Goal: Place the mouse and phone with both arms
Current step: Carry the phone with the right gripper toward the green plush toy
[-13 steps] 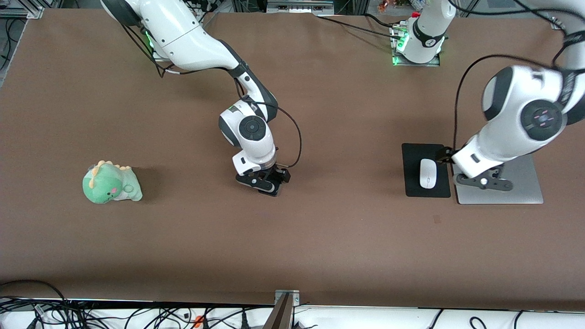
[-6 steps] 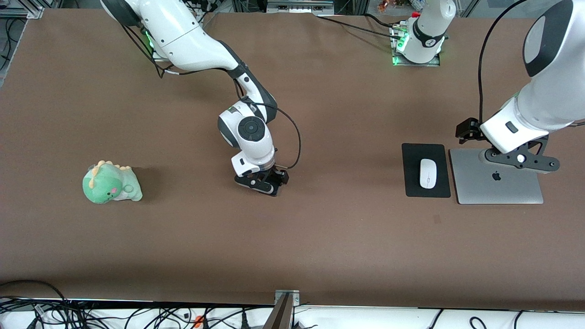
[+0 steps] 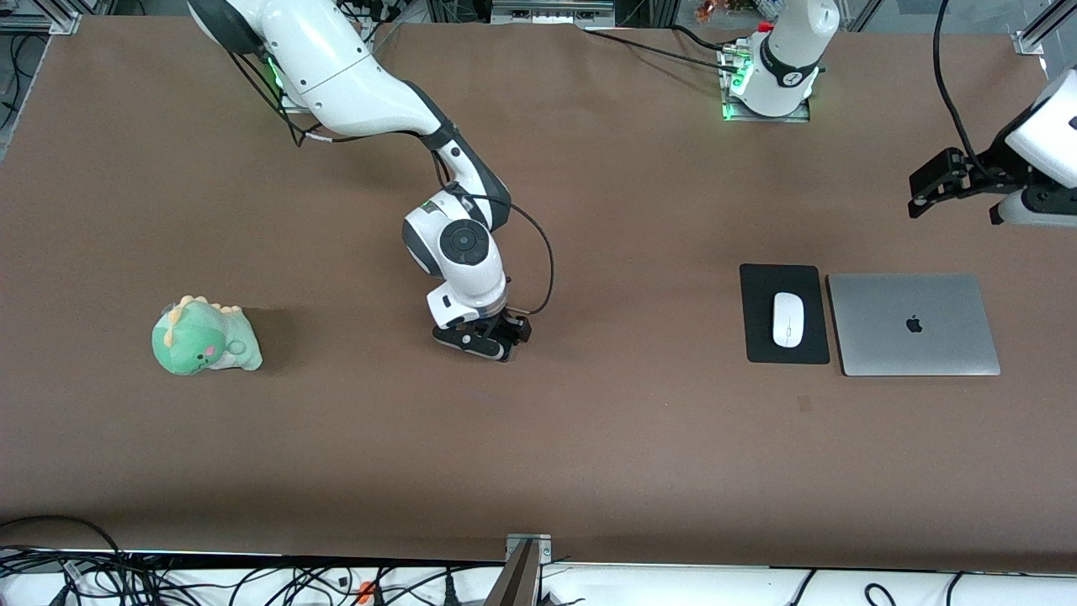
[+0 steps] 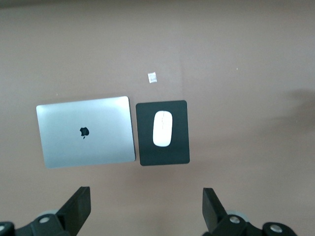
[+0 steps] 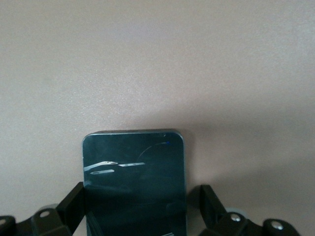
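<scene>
The white mouse (image 3: 787, 319) lies on a black mouse pad (image 3: 761, 337) toward the left arm's end of the table; it also shows in the left wrist view (image 4: 162, 128). My left gripper (image 4: 146, 211) is open and empty, high above the table by the laptop. The black glossy phone (image 5: 135, 177) lies flat on the table near its middle. My right gripper (image 3: 481, 339) is low over it, and in the right wrist view (image 5: 141, 209) its fingers stand open on either side of the phone. In the front view the gripper hides the phone.
A closed silver laptop (image 3: 913, 324) lies beside the mouse pad, toward the left arm's end. A green dinosaur plush (image 3: 204, 337) sits toward the right arm's end. A small white tag (image 4: 152, 77) lies on the table close to the pad.
My left arm has risen and swung away from over the laptop toward its end of the table, uncovering the laptop. My right gripper has barely shifted over the phone.
</scene>
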You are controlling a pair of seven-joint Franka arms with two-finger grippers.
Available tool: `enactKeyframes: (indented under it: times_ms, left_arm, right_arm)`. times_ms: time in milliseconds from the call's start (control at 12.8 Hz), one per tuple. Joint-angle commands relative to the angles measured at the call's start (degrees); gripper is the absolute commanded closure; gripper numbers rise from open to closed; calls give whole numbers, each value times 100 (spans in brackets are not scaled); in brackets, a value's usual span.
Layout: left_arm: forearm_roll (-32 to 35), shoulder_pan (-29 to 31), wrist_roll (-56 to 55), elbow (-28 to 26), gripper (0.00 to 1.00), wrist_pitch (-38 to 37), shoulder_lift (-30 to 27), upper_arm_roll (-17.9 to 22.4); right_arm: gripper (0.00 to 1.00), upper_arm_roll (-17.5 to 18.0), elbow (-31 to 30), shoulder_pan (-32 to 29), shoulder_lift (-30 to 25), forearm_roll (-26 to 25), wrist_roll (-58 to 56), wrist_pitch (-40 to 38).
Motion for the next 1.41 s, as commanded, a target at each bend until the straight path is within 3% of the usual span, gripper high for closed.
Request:
enactKeyframes:
  times_ms: [0,157,235,471,863,1333]
  left_arm:
    - [-58,-49,53,-248,0,112,-46,-14]
    - [-67,-14,71,-256,0,130,-37,-14]
    - [-67,-5,80,-256,0,130,-20,-14]
    - [-67,-84,54,-274,0,156,24,-118]
    - [99,-32,89,-239,0,191,77,-356]
    - [135,-5,36,-239,0,87,42,-348]
  right_arm:
    - [14,-59,218,64,155,-149,96,17]
    - [31,-137,227,55,111,-158,-27,0]
    - [34,-138,227,46,102,-158,-71,-18]
    - [35,-138,227,-120,-64,-140,-483,-184]
    - [35,-147,149,-788,-582,-53,-2370,-1159]
    - [35,-129,-264,-2000,-856,166,-4560,-1231]
